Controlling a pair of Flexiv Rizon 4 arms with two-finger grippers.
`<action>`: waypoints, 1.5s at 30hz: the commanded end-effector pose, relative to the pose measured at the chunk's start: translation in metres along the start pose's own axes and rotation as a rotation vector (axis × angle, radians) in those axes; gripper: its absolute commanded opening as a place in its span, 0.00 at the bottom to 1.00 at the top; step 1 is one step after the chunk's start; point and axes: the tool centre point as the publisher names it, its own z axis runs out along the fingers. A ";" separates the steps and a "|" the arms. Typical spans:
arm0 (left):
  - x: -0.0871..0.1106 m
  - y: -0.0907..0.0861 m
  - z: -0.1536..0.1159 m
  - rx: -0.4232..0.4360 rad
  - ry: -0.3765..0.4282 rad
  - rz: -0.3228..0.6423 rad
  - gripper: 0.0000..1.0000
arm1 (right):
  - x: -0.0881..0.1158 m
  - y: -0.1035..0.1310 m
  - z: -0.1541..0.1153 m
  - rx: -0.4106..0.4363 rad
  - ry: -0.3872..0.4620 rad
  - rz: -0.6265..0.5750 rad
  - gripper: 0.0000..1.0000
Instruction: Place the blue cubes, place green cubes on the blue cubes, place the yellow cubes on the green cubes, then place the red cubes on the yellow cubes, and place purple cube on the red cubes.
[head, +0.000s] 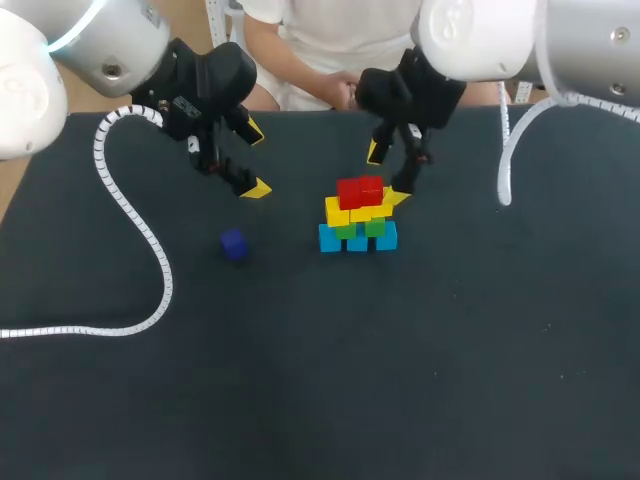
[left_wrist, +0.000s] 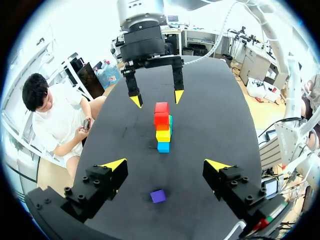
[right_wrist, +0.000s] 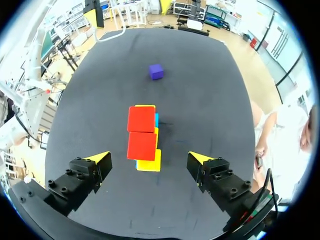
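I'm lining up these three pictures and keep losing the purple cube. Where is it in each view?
Head view: the purple cube sits alone, left of the cube stack.
Left wrist view: the purple cube lies below the gap of the open left claw, nearer than the cube stack.
Right wrist view: the purple cube lies ahead of the right claw, beyond the cube stack.
Shared landmark: the cube stack.
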 end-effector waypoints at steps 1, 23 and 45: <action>0.001 0.001 -0.001 0.002 -0.002 0.002 1.00 | 0.009 0.011 -0.010 0.040 -0.047 0.026 1.00; 0.001 0.001 -0.001 0.002 -0.002 0.002 1.00 | 0.032 0.029 -0.048 0.108 -0.187 0.108 1.00; 0.001 0.001 -0.001 0.002 -0.002 0.002 1.00 | 0.053 0.037 -0.073 0.130 -0.424 0.149 1.00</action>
